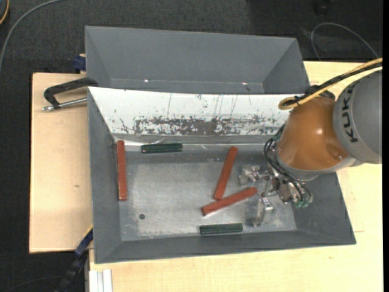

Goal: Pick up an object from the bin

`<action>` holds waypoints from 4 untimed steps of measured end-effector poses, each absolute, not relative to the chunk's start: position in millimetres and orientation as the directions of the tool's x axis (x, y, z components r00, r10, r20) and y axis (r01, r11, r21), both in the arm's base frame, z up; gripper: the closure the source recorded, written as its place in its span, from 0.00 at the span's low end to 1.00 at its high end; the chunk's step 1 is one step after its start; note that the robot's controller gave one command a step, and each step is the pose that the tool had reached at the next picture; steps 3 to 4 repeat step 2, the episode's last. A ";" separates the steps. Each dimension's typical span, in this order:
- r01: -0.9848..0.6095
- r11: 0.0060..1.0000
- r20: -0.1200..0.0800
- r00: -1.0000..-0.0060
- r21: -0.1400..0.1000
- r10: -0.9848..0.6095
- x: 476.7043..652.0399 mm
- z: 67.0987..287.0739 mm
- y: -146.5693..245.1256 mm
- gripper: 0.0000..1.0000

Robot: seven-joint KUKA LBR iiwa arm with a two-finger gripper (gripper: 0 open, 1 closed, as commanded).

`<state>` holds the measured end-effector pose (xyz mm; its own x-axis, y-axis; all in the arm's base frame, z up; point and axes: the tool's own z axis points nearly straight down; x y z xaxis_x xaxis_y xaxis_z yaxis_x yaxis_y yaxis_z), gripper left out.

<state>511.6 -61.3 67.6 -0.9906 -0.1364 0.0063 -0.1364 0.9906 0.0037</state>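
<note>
my bin (182, 56) has sloping walls, so loose things slide down to the flat floor, and the sticks at the edges show it. at the far left, the left red stick (121, 169) lies straight along the foot of the left wall, tucked into the crease, which i judge leaves little room on its wall side. just right of its upper end, the back green stick (161, 148) lies in the same way along the foot of the back wall. further right, near the front wall, the front green stick (221, 229) lies flat and parallel to that wall, apart from the others. above it two more red ones lie out on the open floor: the steep red stick (225, 173) slants up to the right, and the low red stick (229, 202) lies nearly level, and the two meet near the steep one's lower end. to the right of them my gripper (261, 213) sits low over the floor under the orange wrist cover (310, 139), just beside the low red stick's right end. that stick is the nearest thing to it and, lying clear of the walls, i judge it the likeliest pick. i cannot tell whether my gripper is apart, together or clamped on anything.
</note>
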 end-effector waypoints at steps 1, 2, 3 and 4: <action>-0.136 0.991 -0.001 -0.991 0.000 -0.136 514.0 70.5 -62.9 1.00; -0.145 0.989 -0.007 -0.989 -0.002 -0.145 537.8 213.7 -94.7 1.00; -0.145 0.989 -0.007 -0.989 -0.002 -0.145 537.8 213.7 -94.7 1.00; -0.145 0.989 -0.007 -0.989 -0.002 -0.145 537.8 213.7 -94.7 1.00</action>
